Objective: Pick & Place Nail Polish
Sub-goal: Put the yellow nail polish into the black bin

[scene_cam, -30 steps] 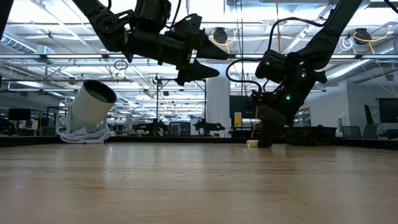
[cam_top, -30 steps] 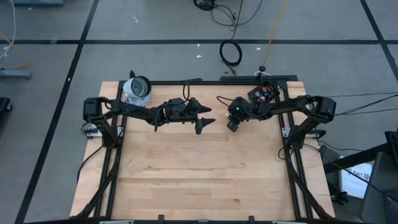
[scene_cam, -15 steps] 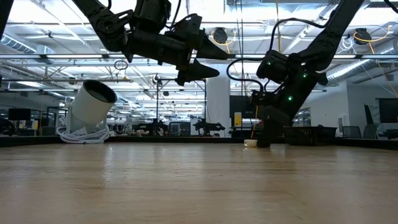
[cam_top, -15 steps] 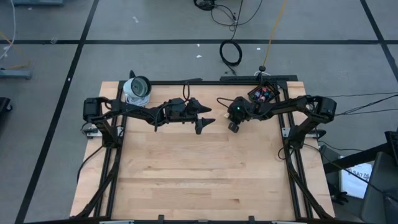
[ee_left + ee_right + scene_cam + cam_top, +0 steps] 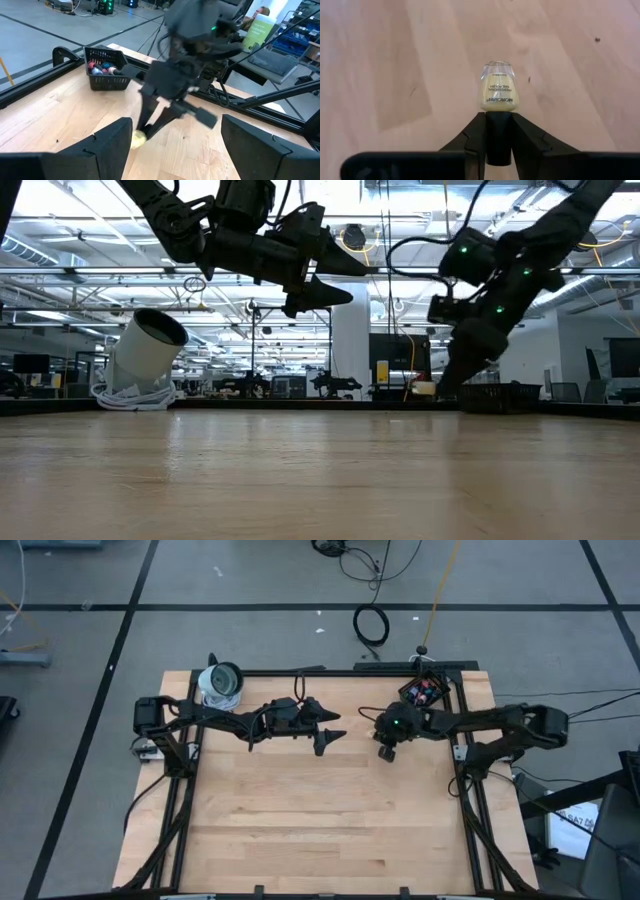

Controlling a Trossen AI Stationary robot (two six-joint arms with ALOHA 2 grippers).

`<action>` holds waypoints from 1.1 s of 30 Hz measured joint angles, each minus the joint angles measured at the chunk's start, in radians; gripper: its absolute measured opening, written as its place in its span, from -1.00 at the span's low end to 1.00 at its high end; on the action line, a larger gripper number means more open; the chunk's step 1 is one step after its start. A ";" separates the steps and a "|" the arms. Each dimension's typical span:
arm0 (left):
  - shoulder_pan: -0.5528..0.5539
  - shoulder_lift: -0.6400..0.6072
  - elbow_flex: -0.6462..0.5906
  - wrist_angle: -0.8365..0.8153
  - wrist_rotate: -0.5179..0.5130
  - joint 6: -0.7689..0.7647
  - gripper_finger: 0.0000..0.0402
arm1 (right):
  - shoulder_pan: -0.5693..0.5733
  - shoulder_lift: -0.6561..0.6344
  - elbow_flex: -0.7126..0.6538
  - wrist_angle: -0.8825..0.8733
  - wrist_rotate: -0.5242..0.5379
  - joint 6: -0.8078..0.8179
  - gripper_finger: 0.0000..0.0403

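One pale yellow nail polish bottle [image 5: 497,91], clear-based, with a dark cap [image 5: 498,135] and a printed label. It is pinched by the cap in the right gripper [image 5: 498,134], whose two dark fingers [image 5: 475,136] press against the cap from either side; the glass body sticks out beyond the fingertips, clear of them. In the low view the bottle [image 5: 424,388] shows as a small pale shape at the tip of the right gripper [image 5: 446,383], just above the wooden table [image 5: 300,470], toward the far right part of it. In the left wrist view the same bottle [image 5: 138,139] sits at the end of the right arm's narrow fingers, over bare wood.

One black basket [image 5: 423,692], at the table's far right corner, holding more bottles [image 5: 102,68] in mixed colours; it stands beyond the right gripper [image 5: 387,751], apart from it.

One left gripper [image 5: 328,735], fingers spread wide and empty, hanging above the far middle of the table, left of the right gripper and apart from it.

One white cylinder [image 5: 221,683], tilted, resting on a coil of white cable at the far left.
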 joint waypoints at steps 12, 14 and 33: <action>0.000 0.000 0.000 -0.002 0.000 0.000 0.46 | 0.120 -0.218 -0.095 0.084 -0.283 0.037 -0.73; 0.000 0.000 0.000 -0.002 0.000 0.001 0.47 | 0.147 -0.229 -0.096 0.132 -0.359 0.035 -0.73; 0.000 0.000 0.000 -0.001 0.000 0.000 0.46 | 0.303 -0.230 -0.096 0.476 -0.803 -0.002 -0.73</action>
